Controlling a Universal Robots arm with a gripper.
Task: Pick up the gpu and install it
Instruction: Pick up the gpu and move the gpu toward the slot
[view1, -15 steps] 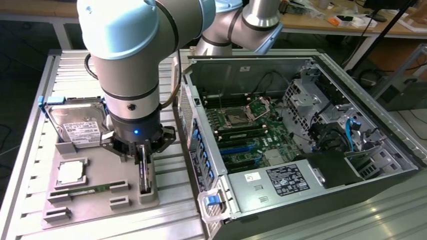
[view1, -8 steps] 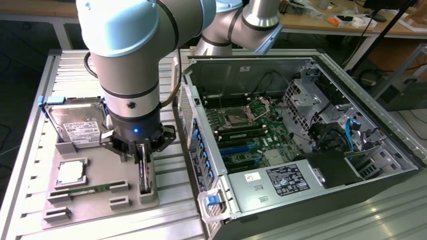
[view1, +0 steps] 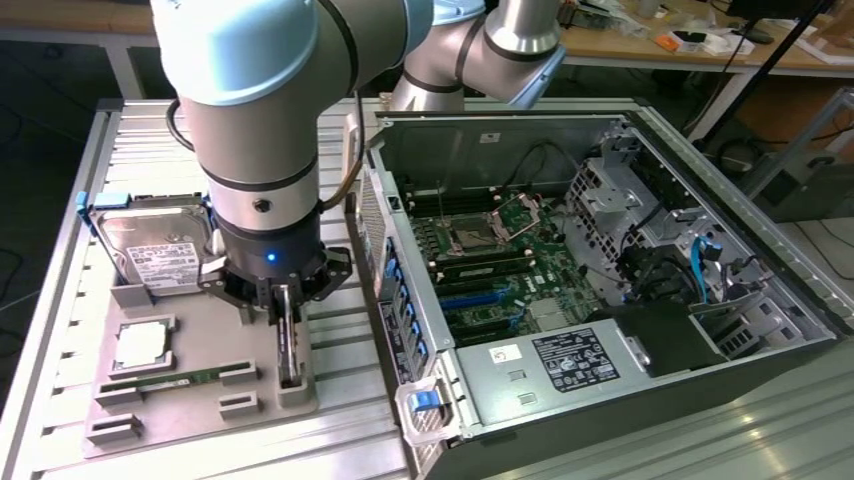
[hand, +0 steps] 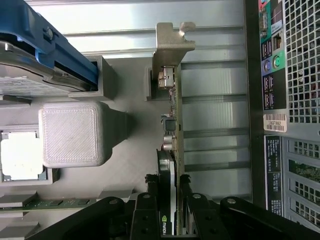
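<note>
The open computer case (view1: 667, 140) lies on its side toward the exterior view's right of the ribbed metal table (view1: 80, 160), motherboard exposed. The arm (view1: 254, 100) rises beside it at the exterior view's left, its last links stacked straight and vertical so the wrist points down at the grey fixture tray (view1: 200, 400). On that tray the hard drive (view1: 154, 245) leans in its holder at the far end, with a processor (view1: 143, 345) and a memory stick (view1: 167, 383) nearer the camera. The gpu (view1: 288, 355) (hand: 175, 125) stands on edge in the tray's slot nearest the case, its metal bracket at the far end. The gripper (view1: 284, 315) (hand: 169, 187) sits over the card's near end, its black fingers (hand: 145, 210) drawn in narrowly against both faces, clamping the gpu.
</note>
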